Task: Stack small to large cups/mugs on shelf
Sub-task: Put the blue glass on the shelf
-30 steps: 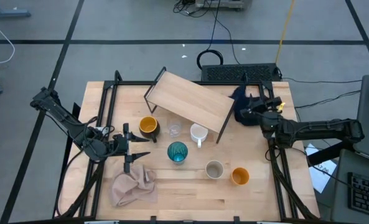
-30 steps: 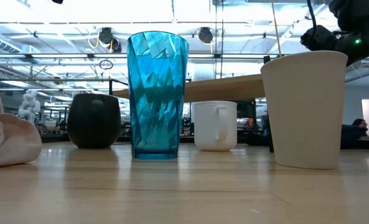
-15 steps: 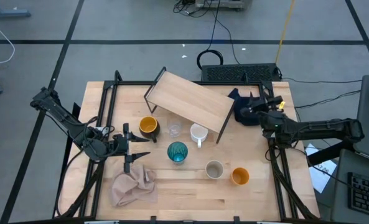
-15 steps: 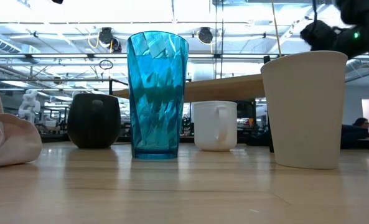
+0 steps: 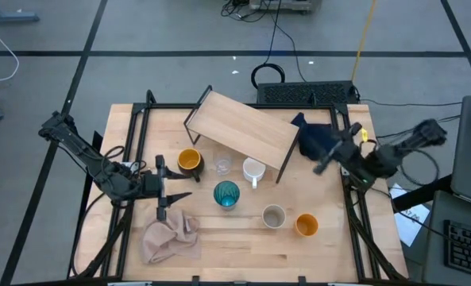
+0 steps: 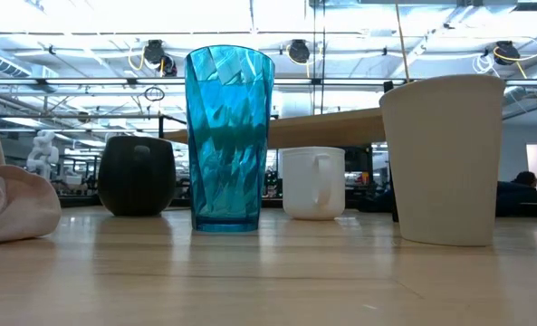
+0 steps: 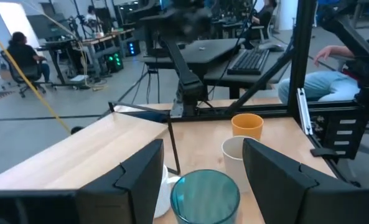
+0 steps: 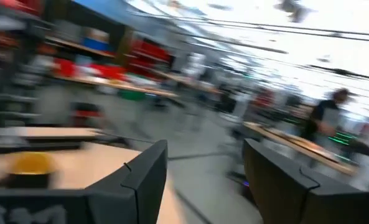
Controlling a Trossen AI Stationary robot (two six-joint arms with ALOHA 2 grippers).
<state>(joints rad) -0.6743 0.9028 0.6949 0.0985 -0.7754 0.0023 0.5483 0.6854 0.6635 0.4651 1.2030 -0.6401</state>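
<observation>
The shelf [image 5: 243,127] stands askew at the far middle of the counter [image 5: 219,246], its light board on a thin black frame, with nothing on it. Along its near edge stand three vessels in a row: the black mug with orange inside [image 5: 189,160] on the left, the tiny clear glass [image 5: 222,165] in the middle, and the white handled mug [image 5: 253,170] on the right, just beside the frame's leg. The teal tumbler [image 5: 226,194] stands nearer, between glass and white mug. The beige cup [image 5: 274,216] and the orange cup [image 5: 306,226] stand close together at the near right. A pink cloth [image 5: 171,237] lies crumpled at the near left, a navy cloth [image 5: 316,138] at the far right beside the shelf.

The left gripper [image 5: 170,191] is raised at the left, its fingers [image 7: 137,180] spread apart and empty, pointing at the tumbler. The right gripper [image 5: 324,161] is raised over the right edge near the navy cloth, its fingers [image 8: 140,180] apart, holding nothing.
</observation>
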